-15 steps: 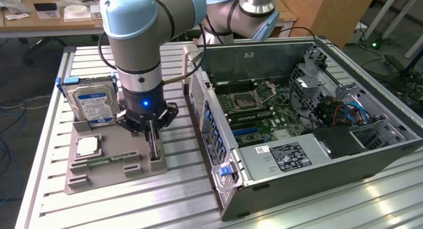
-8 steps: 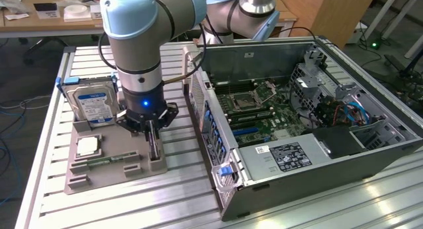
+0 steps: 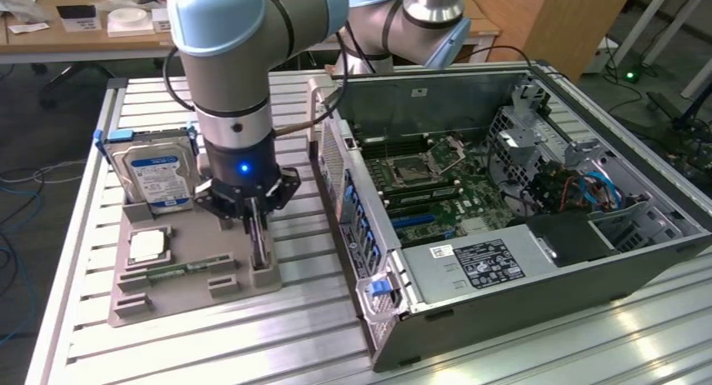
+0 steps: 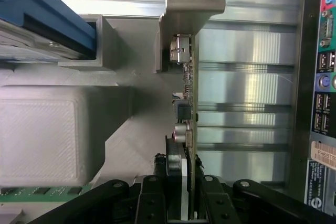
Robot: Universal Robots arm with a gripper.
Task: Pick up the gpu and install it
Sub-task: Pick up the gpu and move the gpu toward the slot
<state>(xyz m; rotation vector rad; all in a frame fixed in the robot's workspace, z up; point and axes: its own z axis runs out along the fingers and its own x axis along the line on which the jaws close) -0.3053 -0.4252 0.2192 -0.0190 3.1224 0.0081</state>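
Note:
The gpu (image 3: 258,250) is a thin dark card standing on edge in a slot of the grey holder tray (image 3: 195,297). My gripper (image 3: 256,235) reaches straight down onto it, shut on the card's upper edge. In the wrist view the gpu (image 4: 190,103) runs edge-on with small components along one face and a metal bracket (image 4: 189,3) at its far end. My gripper (image 4: 188,195) has a black finger (image 4: 175,163) pressed against each side of the card. The card's lower edge still sits at the holder.
A silver hard drive (image 3: 162,172) with a blue-white label stands at the tray's back. A processor chip (image 3: 147,246) and a green memory stick (image 3: 178,270) lie on the tray. The open computer case (image 3: 623,252) with its motherboard (image 3: 445,189) stands at the exterior view's right.

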